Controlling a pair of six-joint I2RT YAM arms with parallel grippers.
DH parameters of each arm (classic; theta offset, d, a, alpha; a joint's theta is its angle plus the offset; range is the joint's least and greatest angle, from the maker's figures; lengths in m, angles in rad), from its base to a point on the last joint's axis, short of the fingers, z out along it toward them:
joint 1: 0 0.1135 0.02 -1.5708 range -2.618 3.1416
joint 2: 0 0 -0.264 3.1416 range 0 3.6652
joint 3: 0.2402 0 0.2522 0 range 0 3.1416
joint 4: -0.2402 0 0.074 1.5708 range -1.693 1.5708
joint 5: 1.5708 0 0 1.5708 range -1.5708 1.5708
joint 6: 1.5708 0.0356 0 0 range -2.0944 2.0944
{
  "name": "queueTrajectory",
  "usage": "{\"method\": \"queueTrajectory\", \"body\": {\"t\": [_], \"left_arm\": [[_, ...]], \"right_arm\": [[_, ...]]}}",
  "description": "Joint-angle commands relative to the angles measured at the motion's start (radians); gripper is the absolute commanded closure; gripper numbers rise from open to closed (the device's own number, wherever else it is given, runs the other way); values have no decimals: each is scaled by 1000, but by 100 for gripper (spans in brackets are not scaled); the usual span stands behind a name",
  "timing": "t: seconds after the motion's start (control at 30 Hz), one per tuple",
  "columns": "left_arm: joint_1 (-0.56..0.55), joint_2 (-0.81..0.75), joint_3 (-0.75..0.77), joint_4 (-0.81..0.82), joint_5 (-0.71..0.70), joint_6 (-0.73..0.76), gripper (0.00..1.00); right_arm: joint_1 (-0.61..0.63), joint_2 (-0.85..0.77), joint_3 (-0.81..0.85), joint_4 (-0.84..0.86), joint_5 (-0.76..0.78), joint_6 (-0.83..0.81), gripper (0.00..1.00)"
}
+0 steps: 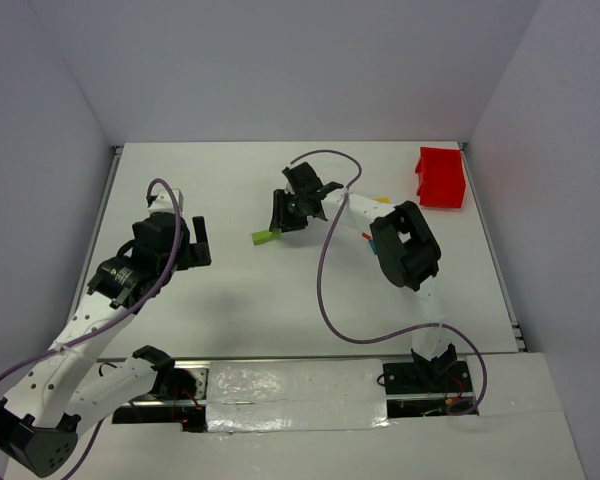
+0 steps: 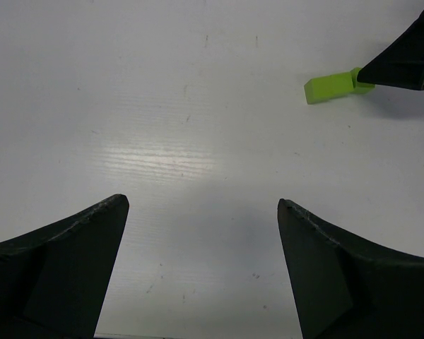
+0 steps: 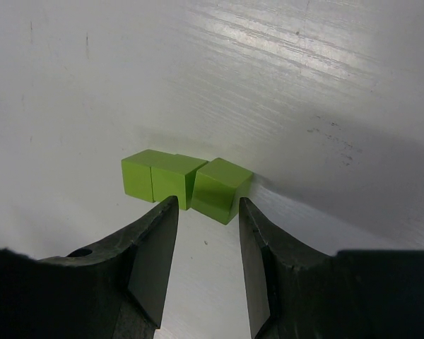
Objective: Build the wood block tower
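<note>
A yellow-green bar (image 1: 267,237) lies flat on the white table near the middle. In the right wrist view it shows as yellow-green pieces (image 3: 187,182) lying end to end. My right gripper (image 3: 208,201) is open, its fingertips just short of the bar's right end, jaws either side of it and not closed on it. My right gripper (image 1: 278,215) stands right beside the bar in the top view. Small yellow (image 1: 383,199), red (image 1: 365,237) and teal (image 1: 373,246) pieces peek out from under my right arm, mostly hidden. My left gripper (image 1: 195,243) is open and empty (image 2: 203,205), left of the bar (image 2: 330,87).
A red plastic bin (image 1: 441,177) stands at the far right corner. White walls enclose the table on three sides. My right arm's elbow (image 1: 408,245) hangs over the table right of centre. A right fingertip (image 2: 406,60) shows in the left wrist view.
</note>
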Motion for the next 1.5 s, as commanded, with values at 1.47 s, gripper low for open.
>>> {"method": "queueTrajectory", "body": {"t": [1.47], "left_arm": [[5, 2, -1, 36, 6, 23, 0]], "right_arm": [[-40, -23, 29, 18, -21, -12, 50]]}}
